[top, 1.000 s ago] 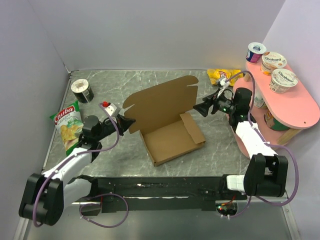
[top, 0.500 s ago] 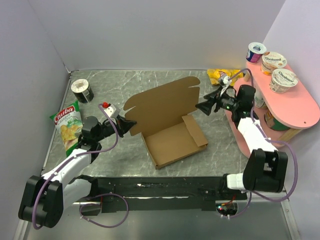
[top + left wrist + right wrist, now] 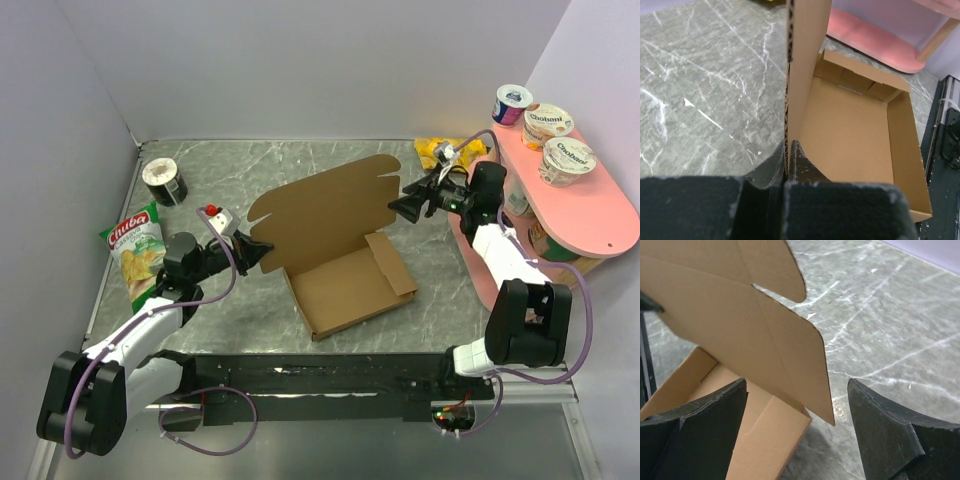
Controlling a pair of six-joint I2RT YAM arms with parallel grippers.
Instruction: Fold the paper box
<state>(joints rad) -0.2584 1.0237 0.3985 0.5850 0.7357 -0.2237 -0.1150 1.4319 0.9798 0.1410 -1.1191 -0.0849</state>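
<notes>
The paper box (image 3: 330, 240) sits in the middle of the gray worktop (image 3: 230, 170), between the 2 arms. Its tray (image 3: 345, 285) lies flat, with short walls already up. Its big lid (image 3: 320, 200) stands up from the back edge of the tray and leans a little away from the arms.

The left pincer (image 3: 262, 247) is shut tight on the left edge of the lid, low down near the fold. In the left wrist view the thin card edge runs right between its 2 pads. The right pincer (image 3: 397, 207) is wide open. It hovers just beside the right edge of the lid and does not touch it. In the right wrist view the lid's side flap (image 3: 795, 360) hangs in the gap between the 2 fingers.

The step in hand looks like closing the lid over the tray. To do it well, the right pincer should slide on a bit more, so the card sits deep between its fingers, and then close softly. Both pincers should then tip the lid toward the arms together, at the same speed, so the card does not twist or tear. The side flaps must go inside the tray walls, not on top of them. The tray may slide on the smooth worktop, so go slowly.
</notes>
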